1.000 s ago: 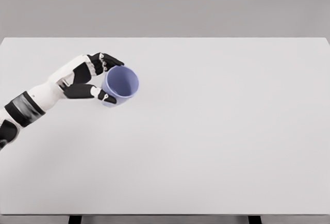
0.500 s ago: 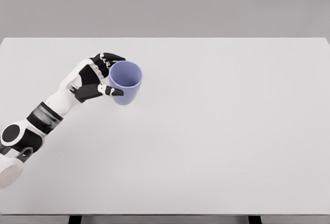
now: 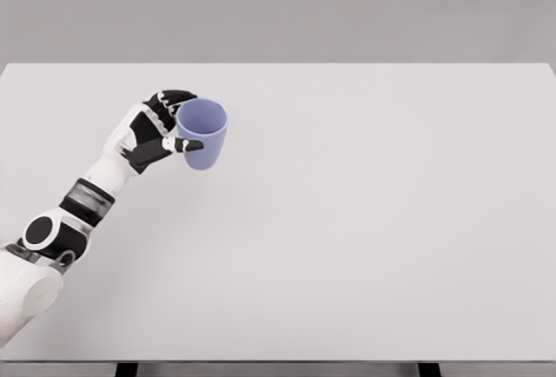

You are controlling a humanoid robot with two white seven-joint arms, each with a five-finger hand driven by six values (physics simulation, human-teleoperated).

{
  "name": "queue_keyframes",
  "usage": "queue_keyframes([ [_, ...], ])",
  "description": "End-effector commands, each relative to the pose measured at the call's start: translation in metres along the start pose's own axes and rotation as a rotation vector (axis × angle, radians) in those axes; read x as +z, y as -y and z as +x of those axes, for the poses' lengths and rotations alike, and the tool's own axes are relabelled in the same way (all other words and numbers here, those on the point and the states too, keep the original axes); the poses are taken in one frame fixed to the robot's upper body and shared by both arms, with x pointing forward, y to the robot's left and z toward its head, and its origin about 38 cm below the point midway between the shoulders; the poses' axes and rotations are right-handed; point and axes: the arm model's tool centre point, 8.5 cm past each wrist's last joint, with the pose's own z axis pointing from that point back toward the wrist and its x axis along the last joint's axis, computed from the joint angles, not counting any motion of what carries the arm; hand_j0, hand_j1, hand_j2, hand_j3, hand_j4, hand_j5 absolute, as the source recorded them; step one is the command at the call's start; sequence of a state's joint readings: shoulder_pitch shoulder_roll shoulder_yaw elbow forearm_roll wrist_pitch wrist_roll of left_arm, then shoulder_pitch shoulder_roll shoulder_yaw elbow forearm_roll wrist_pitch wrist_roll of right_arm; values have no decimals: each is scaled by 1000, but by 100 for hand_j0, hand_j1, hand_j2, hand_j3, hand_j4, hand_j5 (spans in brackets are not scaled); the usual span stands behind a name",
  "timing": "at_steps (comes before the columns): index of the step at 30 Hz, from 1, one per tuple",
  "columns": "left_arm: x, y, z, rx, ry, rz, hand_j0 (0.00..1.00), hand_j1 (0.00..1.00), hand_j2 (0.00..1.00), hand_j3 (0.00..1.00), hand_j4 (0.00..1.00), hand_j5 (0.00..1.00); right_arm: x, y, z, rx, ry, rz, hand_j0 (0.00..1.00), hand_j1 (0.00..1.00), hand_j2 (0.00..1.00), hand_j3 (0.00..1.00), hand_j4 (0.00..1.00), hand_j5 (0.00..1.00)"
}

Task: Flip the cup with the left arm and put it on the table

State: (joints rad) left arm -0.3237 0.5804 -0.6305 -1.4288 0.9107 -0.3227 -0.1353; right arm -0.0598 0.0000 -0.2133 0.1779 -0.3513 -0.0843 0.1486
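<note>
A light purple cup [image 3: 204,136] stands nearly upright in the head view, mouth up, over the left part of the white table [image 3: 365,221]. My left hand [image 3: 170,129] is shut on the cup from its left side, thumb across the near wall and fingers curled round the far rim. I cannot tell whether the cup's base touches the tabletop. The left arm runs down to the lower left corner.
The table's front edge runs along the bottom of the picture, with dark legs just showing below it. A grey wall lies behind the far edge.
The cup has turned from tilted with its mouth toward me to nearly upright. The hand shifted slightly left with it, and the elbow and shoulder have come further into view.
</note>
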Motion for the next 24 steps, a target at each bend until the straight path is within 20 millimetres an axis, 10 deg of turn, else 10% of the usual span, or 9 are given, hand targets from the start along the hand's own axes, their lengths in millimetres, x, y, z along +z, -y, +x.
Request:
queue_keyframes([
  [1, -1, 0, -6, -1, -11, 6, 61, 61, 61, 61, 61, 61, 0, 0, 0, 0, 0, 0, 100, 100, 100, 100, 100, 100],
  [9, 4, 0, -15, 11, -57, 12, 64, 64, 64, 64, 64, 64, 0, 0, 0, 0, 0, 0, 100, 100, 100, 100, 100, 100],
  [15, 5, -1, -12, 4, -55, 8, 97, 97, 97, 97, 97, 97, 0, 0, 0, 0, 0, 0, 100, 100, 100, 100, 100, 100],
  [24, 6, -3, -9, -3, -46, 11, 100, 100, 100, 100, 100, 100, 0, 0, 0, 0, 0, 0, 100, 100, 100, 100, 100, 100],
])
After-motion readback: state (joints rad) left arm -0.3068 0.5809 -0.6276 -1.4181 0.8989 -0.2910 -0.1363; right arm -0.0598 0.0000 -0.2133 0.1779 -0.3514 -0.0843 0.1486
